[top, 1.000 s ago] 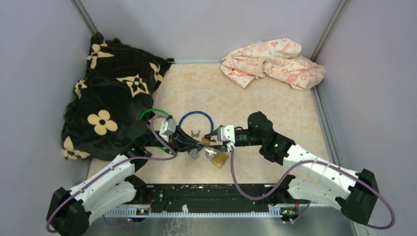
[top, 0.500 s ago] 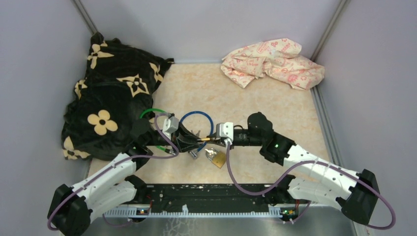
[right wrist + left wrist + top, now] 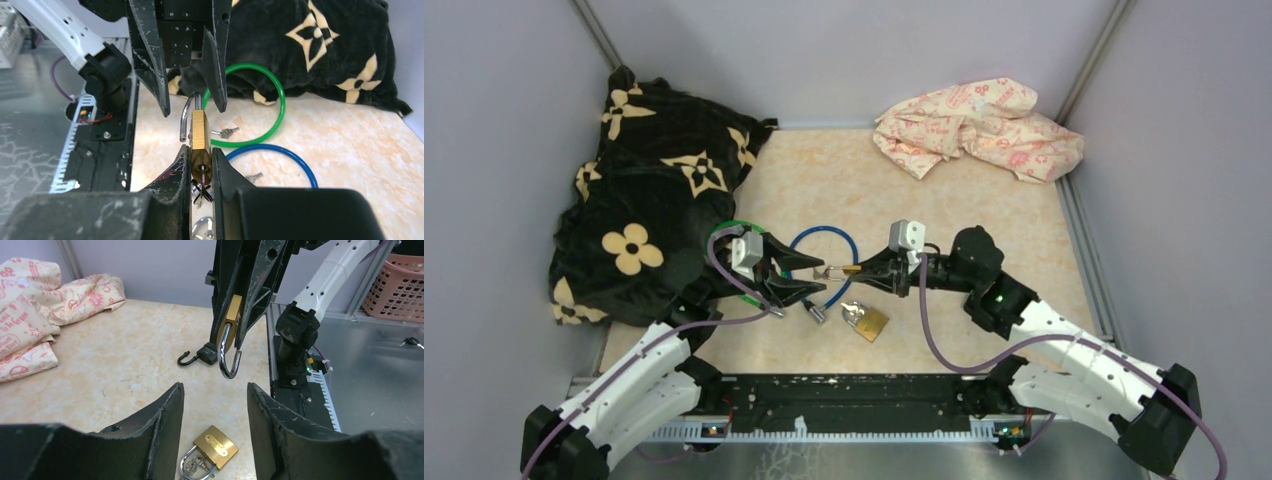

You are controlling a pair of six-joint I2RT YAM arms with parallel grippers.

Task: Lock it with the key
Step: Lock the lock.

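While the right end effector clamps a padlock, the left one apart, pale lilac walls ring the table.

Work surface: a table with a beige marbled top. Enclosure: plain pale lilac back wall, left wall and right wall, with a metal post in the rear left and rear right corners.

A black cloth with cream flower prints lies bunched at rear left. A pink printed cloth lies crumpled at rear right.

A black rail runs along the near edge, with a steel sheet in front of it. A pink basket sits past the sheet.

Lighting is even and diffuse.
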